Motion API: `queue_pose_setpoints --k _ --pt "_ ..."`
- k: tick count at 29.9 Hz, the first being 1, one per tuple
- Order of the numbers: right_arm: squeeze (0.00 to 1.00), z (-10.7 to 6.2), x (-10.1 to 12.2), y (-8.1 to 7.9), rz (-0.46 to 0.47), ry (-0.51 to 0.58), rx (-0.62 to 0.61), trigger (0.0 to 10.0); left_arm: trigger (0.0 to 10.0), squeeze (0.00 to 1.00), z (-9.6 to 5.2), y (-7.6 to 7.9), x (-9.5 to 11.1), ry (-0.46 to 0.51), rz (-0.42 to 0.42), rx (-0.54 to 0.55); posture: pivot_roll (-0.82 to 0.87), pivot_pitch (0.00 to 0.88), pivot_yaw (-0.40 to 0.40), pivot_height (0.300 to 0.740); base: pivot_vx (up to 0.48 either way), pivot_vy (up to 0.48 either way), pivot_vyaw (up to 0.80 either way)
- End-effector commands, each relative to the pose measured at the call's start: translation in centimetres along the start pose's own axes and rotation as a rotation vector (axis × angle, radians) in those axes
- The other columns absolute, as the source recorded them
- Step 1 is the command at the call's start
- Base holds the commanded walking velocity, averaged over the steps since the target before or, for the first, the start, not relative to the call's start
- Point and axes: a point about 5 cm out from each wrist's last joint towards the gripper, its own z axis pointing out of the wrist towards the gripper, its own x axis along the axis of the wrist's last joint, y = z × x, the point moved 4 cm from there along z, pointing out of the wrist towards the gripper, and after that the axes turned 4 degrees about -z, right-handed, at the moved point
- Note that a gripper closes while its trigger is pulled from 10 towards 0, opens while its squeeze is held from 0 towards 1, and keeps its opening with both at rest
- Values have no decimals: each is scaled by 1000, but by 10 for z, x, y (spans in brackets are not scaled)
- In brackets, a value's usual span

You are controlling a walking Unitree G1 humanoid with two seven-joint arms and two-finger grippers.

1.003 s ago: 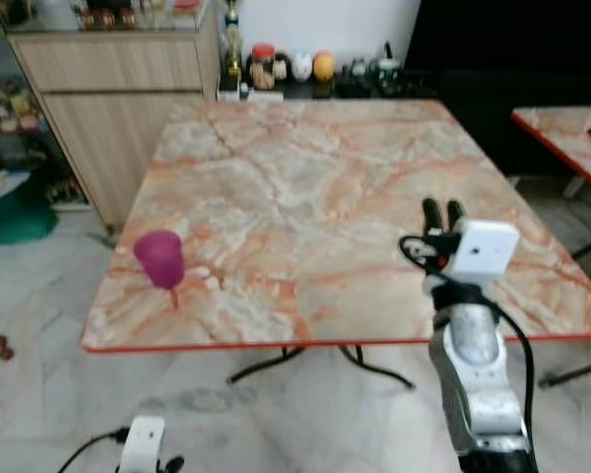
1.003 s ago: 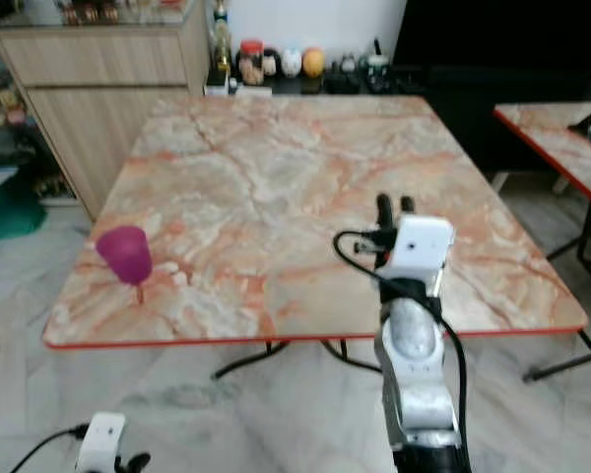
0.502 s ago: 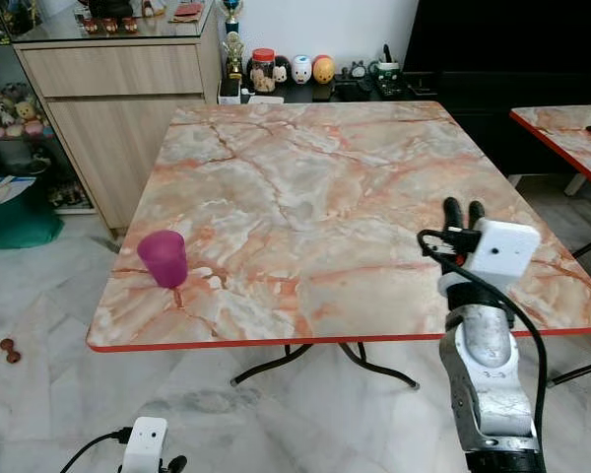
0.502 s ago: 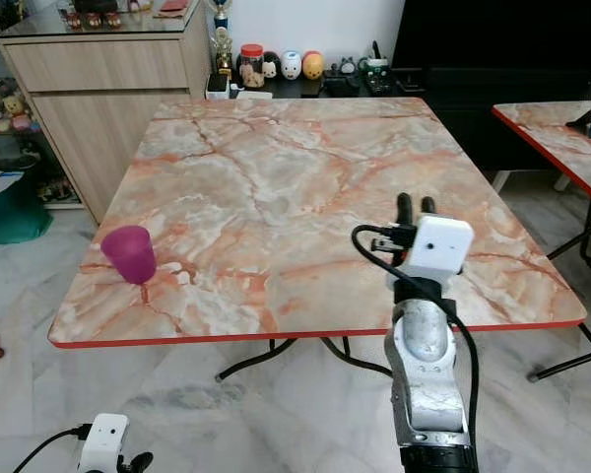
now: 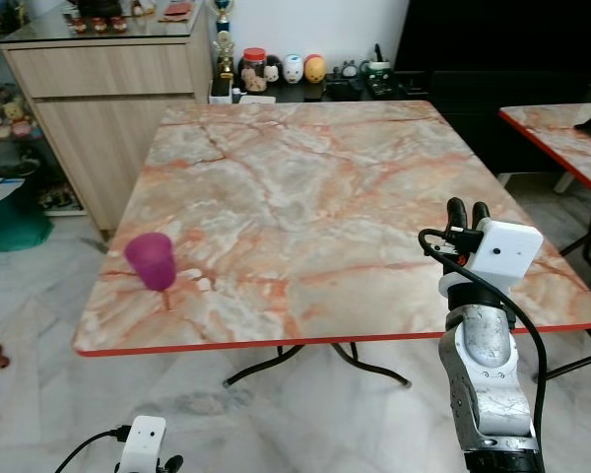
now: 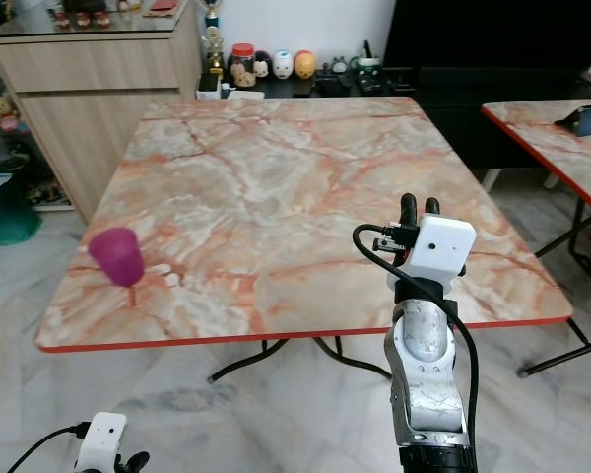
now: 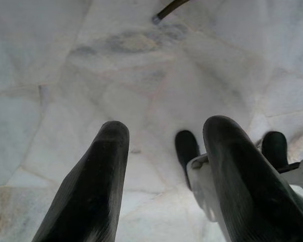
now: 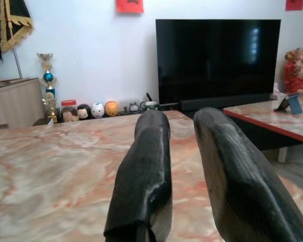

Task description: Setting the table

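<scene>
A purple cup [image 5: 150, 260] stands near the counter's [image 5: 305, 187] front left corner. The right tool [image 5: 467, 210], fingers slightly apart and empty, hovers above the front right edge.

The left tool [image 7: 164, 166] hangs spread over the floor [image 7: 141, 75].

right hand [image 8: 179, 151]: two black fingers [image 8: 144, 176] slightly apart, nothing between them | marble worktop [image 8: 50, 161] below the fingers | black TV [image 8: 217, 60] beyond the worktop's far edge | small jars and figurines [image 8: 88, 110] left of TV | second worktop [image 8: 272, 118] right of TV
</scene>
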Motion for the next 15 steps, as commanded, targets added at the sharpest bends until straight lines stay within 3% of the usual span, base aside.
queue_pose_setpoints --k 1,6,15 --pt "0 2 -2 5 -12 -13 -12 10000 10000 0 0 5 -5 -24 26 -14 -5 0 -23 740 0 -480 0" --pt "0 2 -2 3 -10 -12 -7 10000 10000 0 0 5 -5 -23 8 -10 -5 0 -24 740 0 -370 0" --pt "0 3 -2 1 -8 -13 0 10000 10000 0 0 5 -6 -21 8 -4 -7 0 -27 740 0 0 0"
